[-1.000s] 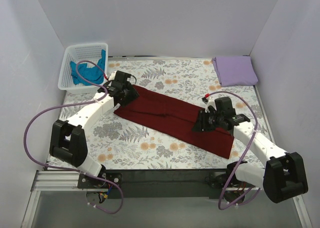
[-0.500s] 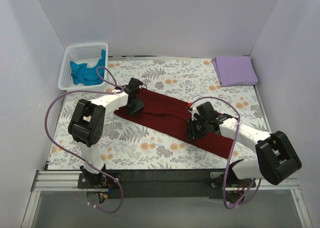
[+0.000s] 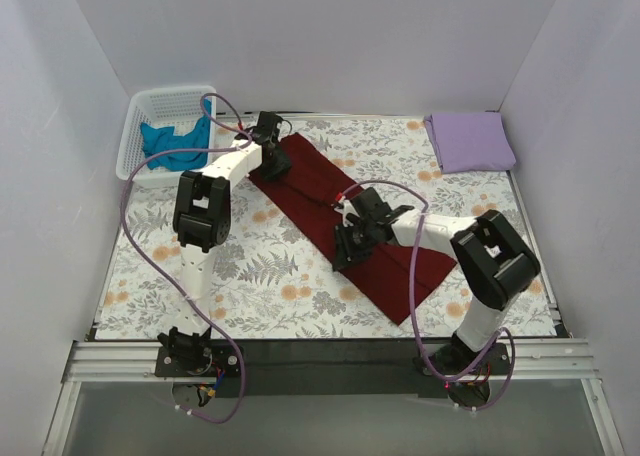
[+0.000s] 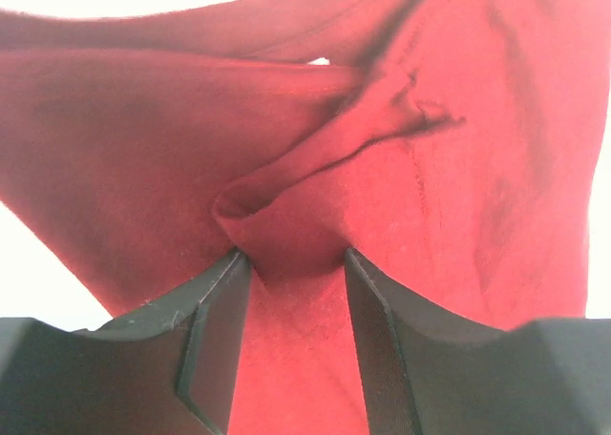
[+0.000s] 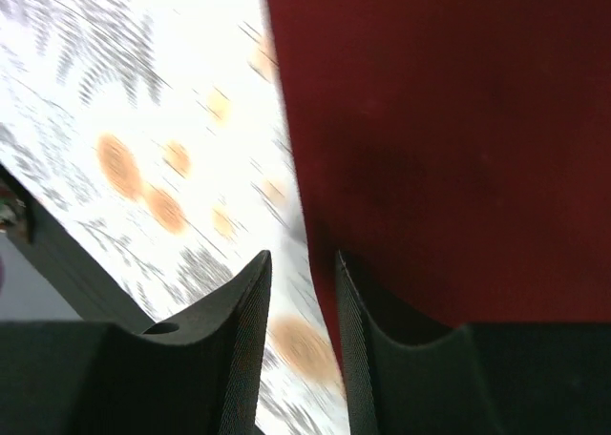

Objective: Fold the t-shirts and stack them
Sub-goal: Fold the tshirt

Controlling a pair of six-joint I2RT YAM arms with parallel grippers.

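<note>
At a raised fold of soft, matte fabric, the left gripper point(image 4: 291, 256) had its two black, smooth plastic fingers point(image 4: 215, 340) part open against the dark maroon red short-sleeved t-shirt point(image 4: 458, 168). The cloth bunched into a rounded ridge between them, with creases and a line of stitching running away toward the upper right of the wrist view.

The white, jointed left arm point(image 3: 200, 211) rose straight up the left side of the overhead view, then bent at a black elbow and angled up and right to the shirt's upper-left end.

The right gripper point(image 5: 302, 256) had its black fingers a narrow gap apart. The shirt's straight edge ran down into that gap beside the right-hand finger, over the grey and orange floral-print cloth point(image 5: 143, 168). The view was blurred, and I cannot tell whether the fabric was pinched.

The right arm point(image 3: 490, 256) climbed from the lower right, folded at its elbow and reached left to the shirt's lower-left long edge near its middle.

The maroon shirt lay flat as a long, narrow strip in the centre of the overhead view, its long axis slanting from upper left to lower right.

A lavender purple t-shirt point(image 3: 472, 141) sat folded square at the upper right. A crumpled teal blue t-shirt point(image 3: 170, 144) lay in the white plastic lattice basket point(image 3: 165, 94) at the upper left.
</note>
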